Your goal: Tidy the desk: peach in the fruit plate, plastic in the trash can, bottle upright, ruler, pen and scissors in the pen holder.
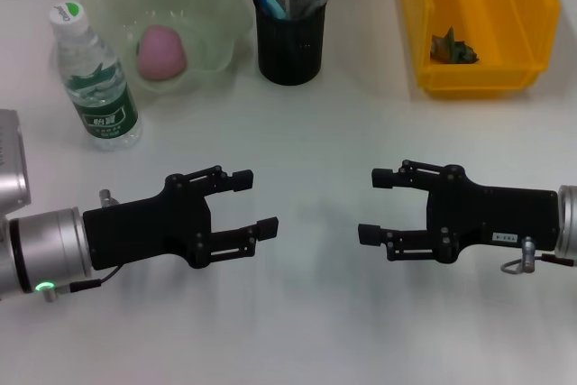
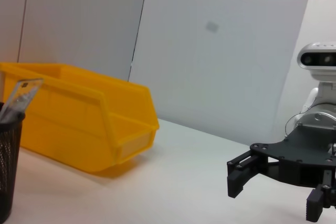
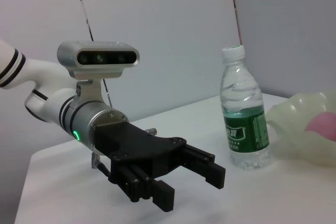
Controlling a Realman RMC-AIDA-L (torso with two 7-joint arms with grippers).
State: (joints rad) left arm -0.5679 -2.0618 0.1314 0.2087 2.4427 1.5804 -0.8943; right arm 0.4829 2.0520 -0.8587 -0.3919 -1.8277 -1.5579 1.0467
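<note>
Both grippers, left gripper [image 1: 252, 205] and right gripper [image 1: 374, 206], hover wide open and empty over the table [image 1: 315, 132]. Peach [image 1: 161, 52] lies in the fruit plate [image 1: 221, 6], water bottle [image 1: 93, 78] stands upright, plastic [image 1: 453, 47] sits in the yellow bin [image 1: 532, 15], pen holder [image 1: 290, 29] is filled. Tidying appears complete; no further grasp seems required.

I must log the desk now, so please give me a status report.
Left hand and right hand open, empty, low over table. Peach in fruit plate, bottle upright, plastic in trash can. Nothing in the way.
</note>
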